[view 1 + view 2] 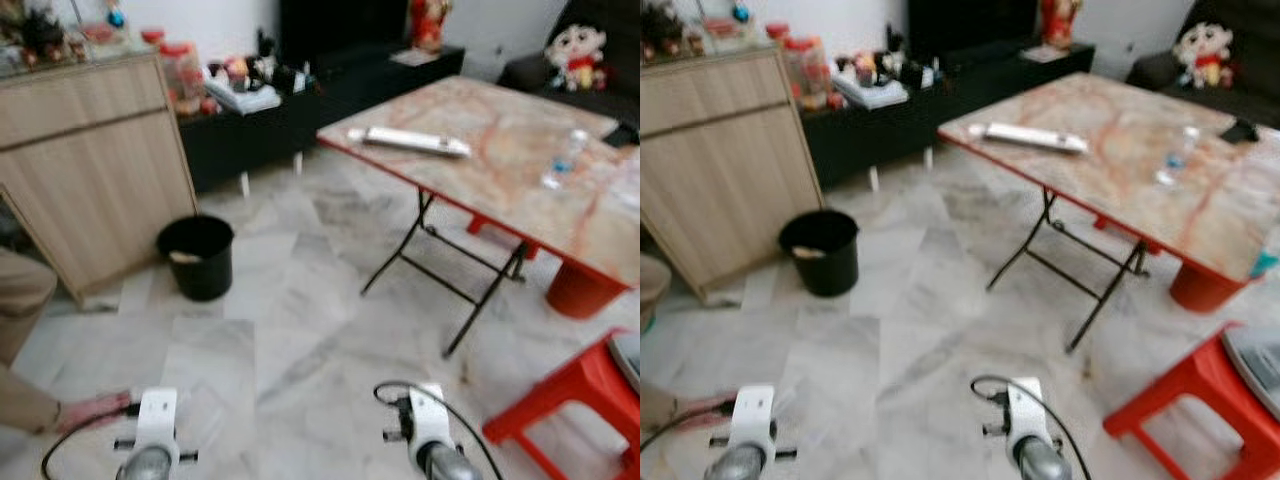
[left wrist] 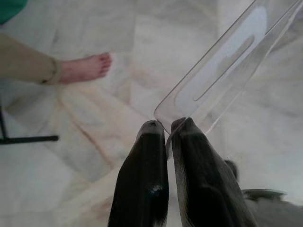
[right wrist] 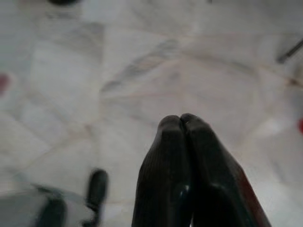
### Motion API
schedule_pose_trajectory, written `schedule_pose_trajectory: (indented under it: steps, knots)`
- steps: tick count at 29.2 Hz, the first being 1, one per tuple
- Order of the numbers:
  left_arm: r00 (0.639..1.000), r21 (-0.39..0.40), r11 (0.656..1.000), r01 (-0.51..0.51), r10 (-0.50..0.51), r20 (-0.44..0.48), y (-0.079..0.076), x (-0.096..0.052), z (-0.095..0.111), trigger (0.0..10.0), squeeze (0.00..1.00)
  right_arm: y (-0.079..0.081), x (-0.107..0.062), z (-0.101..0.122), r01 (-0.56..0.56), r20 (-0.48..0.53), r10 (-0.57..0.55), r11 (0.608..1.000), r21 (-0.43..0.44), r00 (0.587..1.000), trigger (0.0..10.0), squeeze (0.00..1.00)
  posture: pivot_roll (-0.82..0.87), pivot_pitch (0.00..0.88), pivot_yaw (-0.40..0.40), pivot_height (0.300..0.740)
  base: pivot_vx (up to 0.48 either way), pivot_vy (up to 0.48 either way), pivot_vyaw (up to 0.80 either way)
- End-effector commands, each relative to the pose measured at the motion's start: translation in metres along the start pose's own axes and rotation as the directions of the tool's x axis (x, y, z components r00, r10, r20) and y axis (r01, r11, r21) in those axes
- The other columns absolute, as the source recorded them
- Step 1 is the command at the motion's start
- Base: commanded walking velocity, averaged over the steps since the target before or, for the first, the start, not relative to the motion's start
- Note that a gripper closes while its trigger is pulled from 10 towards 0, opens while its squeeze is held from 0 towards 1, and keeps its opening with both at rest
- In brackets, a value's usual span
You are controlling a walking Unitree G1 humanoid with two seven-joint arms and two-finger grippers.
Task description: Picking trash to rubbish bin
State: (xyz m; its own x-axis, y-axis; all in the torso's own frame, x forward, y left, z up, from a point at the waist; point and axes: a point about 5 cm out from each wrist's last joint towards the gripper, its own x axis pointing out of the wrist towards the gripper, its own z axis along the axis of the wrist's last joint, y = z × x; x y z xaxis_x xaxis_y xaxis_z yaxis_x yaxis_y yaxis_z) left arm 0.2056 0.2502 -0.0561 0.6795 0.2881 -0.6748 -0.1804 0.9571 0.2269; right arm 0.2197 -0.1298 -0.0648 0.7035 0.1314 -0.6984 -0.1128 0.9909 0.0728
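The head views are soft with blur, so small items on the folding table point(image 1: 520, 150) and the dark shelf behind it cannot be identified with confidence. Both silver arms are cut off by the lower edge of the head views.

In the left wrist view, the left gripper point(image 2: 166, 130) has its two black fingers pressed together on the near edge of a clear plastic tray point(image 2: 227, 61), pinching it. The tray is long and narrow, with a raised oval ridge down its middle. Its long axis slants off to the upper right from the fingertips, out over the pale marble floor point(image 1: 300, 330), and its far end is cut off by the picture edge. In the head views the tray is nearly invisible, only a faint sheen ahead of the left wrist.

The right gripper point(image 3: 181, 119) hangs above bare floor, its fingers closed against each other with nothing between them.

A black rubbish bin point(image 1: 197, 255) stands on the floor beside a wooden cabinet point(image 1: 90, 170), well ahead of the left arm. A person's bare foot point(image 2: 85, 67) rests on the floor near the left gripper.
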Motion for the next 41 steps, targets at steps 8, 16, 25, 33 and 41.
schedule_pose_trajectory:
  steps: [8,16,25,33,41]
  knots:
    - [1.000,-0.010,1.000,0.011,-0.011,0.021,-0.0064,0.0009,0.0054,10.0,0.00,-0.0098,-0.0021,-0.0047,0.024,-0.020,-0.024,1.000,-0.020,0.999,10.0,0.00,0.06,0.045,-0.038,0.740,0.472,0.000,0.06]
    - [1.000,-0.014,1.000,0.009,-0.008,0.023,-0.0052,0.0012,0.0064,10.0,0.00,-0.0071,-0.0017,-0.0047,0.014,-0.023,-0.014,0.999,-0.042,1.000,10.0,0.00,0.07,0.051,-0.039,0.740,0.472,0.000,0.66]
    - [1.000,-0.016,1.000,0.008,-0.008,0.022,-0.0053,0.0010,0.0058,10.0,0.00,-0.0080,-0.0022,-0.0065,0.015,-0.033,-0.016,0.998,-0.053,0.999,10.0,0.00,0.06,0.053,-0.032,0.740,0.472,0.000,0.80]
    - [1.000,-0.013,1.000,0.006,-0.005,0.022,-0.0038,0.0011,0.0059,10.0,0.00,-0.0076,-0.0023,-0.0083,0.016,-0.047,-0.019,0.998,-0.064,0.999,10.0,0.00,0.07,0.054,-0.031,0.740,0.472,0.000,0.67]
    - [1.000,-0.013,1.000,0.007,-0.007,0.018,-0.0043,0.0008,0.0047,10.0,0.00,-0.0100,-0.0027,-0.0082,0.029,-0.040,-0.031,0.999,-0.040,0.999,10.0,0.00,0.06,0.054,-0.029,0.740,0.472,0.000,0.00]
